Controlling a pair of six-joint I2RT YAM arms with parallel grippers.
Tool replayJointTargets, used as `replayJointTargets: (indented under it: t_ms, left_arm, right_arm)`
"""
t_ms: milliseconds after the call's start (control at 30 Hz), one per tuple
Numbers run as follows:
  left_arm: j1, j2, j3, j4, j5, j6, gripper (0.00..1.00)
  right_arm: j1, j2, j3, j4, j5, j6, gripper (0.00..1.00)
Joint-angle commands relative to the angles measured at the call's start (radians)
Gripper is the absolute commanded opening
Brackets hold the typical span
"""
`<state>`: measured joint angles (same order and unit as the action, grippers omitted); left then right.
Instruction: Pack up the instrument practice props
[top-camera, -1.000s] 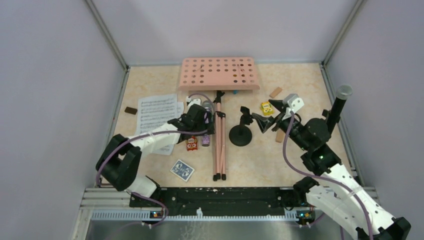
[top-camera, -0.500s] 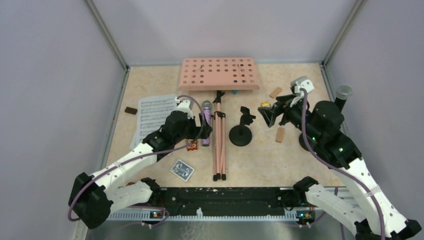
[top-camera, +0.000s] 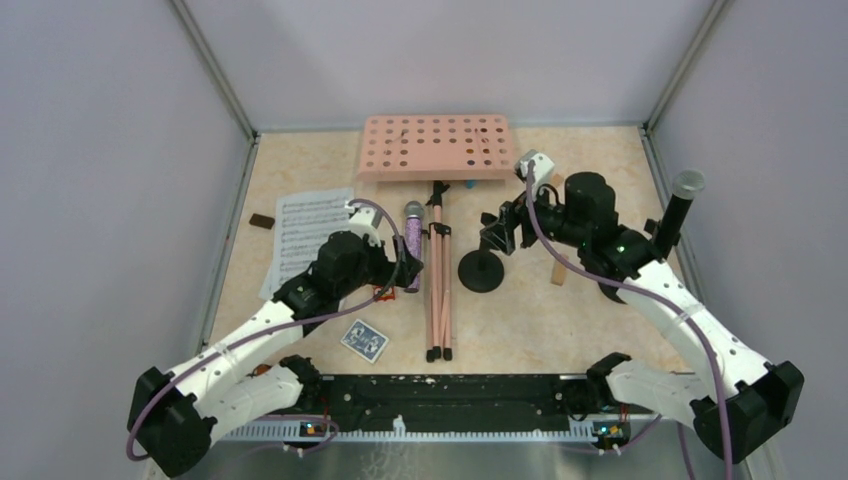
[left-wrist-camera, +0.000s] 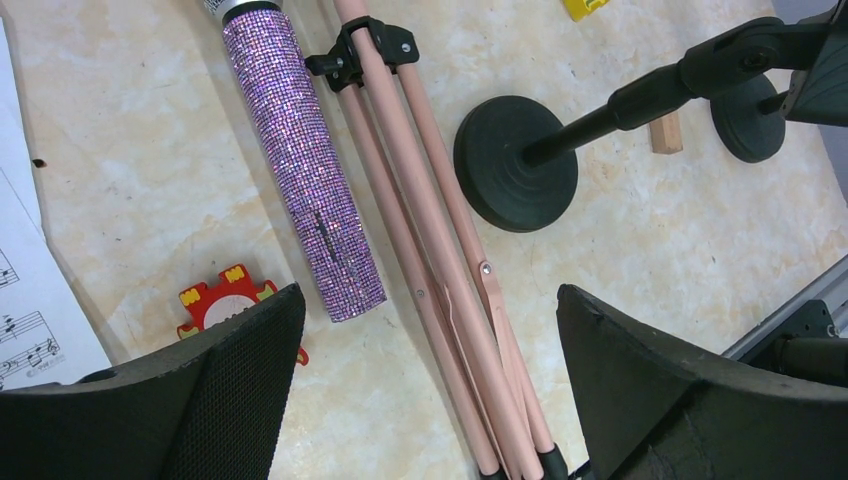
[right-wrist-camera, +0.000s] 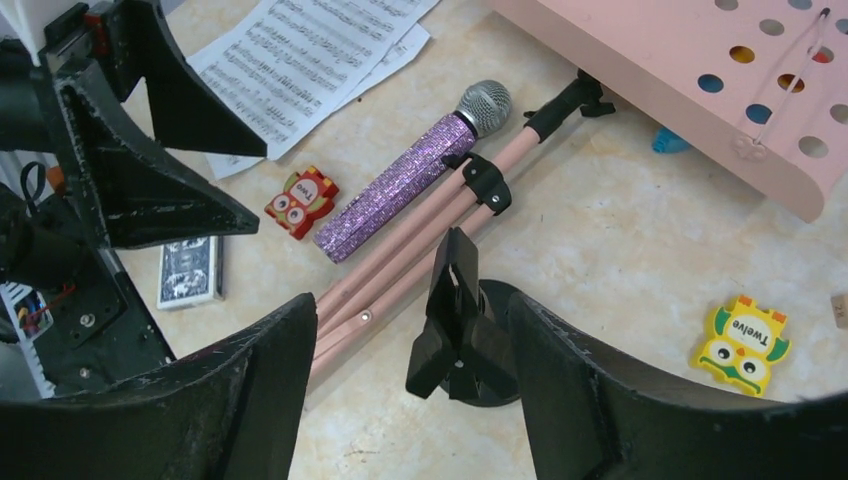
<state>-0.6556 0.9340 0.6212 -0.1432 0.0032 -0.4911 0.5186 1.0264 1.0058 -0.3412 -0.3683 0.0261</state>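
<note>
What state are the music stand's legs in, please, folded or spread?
Folded: the legs lie flat, bunched side by side, feet together, beside the purple microphone.

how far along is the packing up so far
Done: nothing looks packed. The music rack, sheet music, purple microphone and black microphone all sit out on the table. In hand: the right pincer is open around the clip of a mic holder; the left pincer hangs open over the purple microphone and tripod legs, holding nothing. Left: everything.

Two microphones (top-camera: 413, 248) (top-camera: 679, 208), two mic holders (left-wrist-camera: 515, 165) (left-wrist-camera: 745, 118) — one rack (top-camera: 438, 147).
</note>
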Motion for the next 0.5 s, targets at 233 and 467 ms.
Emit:
replayJointTargets:
  t_ms: [233,467]
  left_arm:
    - [-0.002,-0.029,-0.032,0.019,-0.023,0.001,0.99]
    - [-0.001,-0.039,-0.045,0.015,-0.029,-0.007,0.99]
  right_arm:
    - [0.035,0.108,-0.011,0.053,0.083,-0.07,0.63]
    - [0.052,0.127,-0.042,0.168,0.181,-0.045,0.16]
